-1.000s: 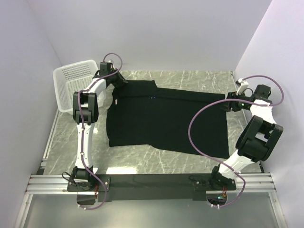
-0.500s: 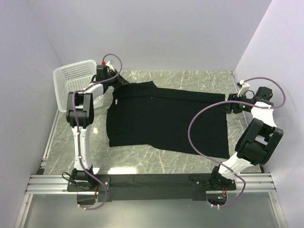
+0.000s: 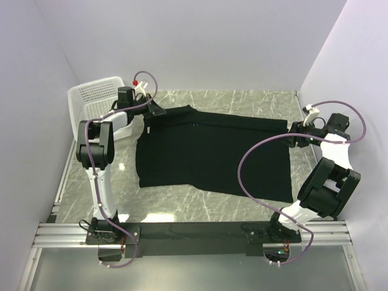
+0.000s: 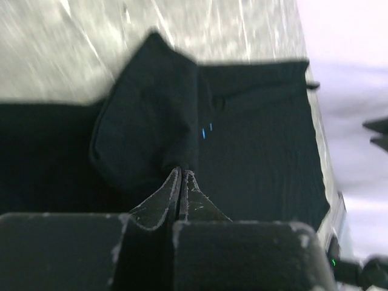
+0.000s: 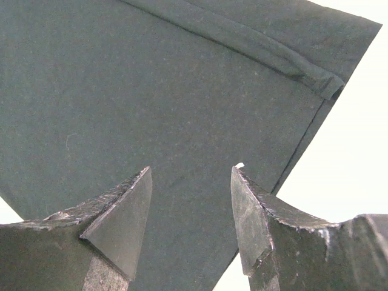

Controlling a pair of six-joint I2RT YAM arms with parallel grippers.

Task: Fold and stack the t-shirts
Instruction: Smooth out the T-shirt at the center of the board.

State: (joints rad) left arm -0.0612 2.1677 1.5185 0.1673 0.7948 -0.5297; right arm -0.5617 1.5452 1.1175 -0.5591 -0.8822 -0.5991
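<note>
A black t-shirt [image 3: 212, 154] lies spread on the marble table. My left gripper [image 3: 159, 111] is at its back left corner, shut on a raised fold of the black fabric [image 4: 151, 133]. In the left wrist view the jaws [image 4: 182, 173] meet with cloth pinched at their tips. My right gripper [image 3: 291, 134] is at the shirt's back right corner. In the right wrist view it [image 5: 191, 173] is open, with the shirt's hemmed corner [image 5: 182, 91] lying beyond the fingers, at the upper right.
A white mesh basket [image 3: 94, 106] leans at the back left, just behind my left arm. Walls close the table on the left, back and right. Bare marble [image 3: 200, 206] runs between the shirt's near edge and the arm bases.
My left arm's elbow has swung left toward the basket while its gripper has lifted the cloth at the shirt's back left corner, bringing it slightly toward the front. My right gripper shifted slightly at the right corner.
</note>
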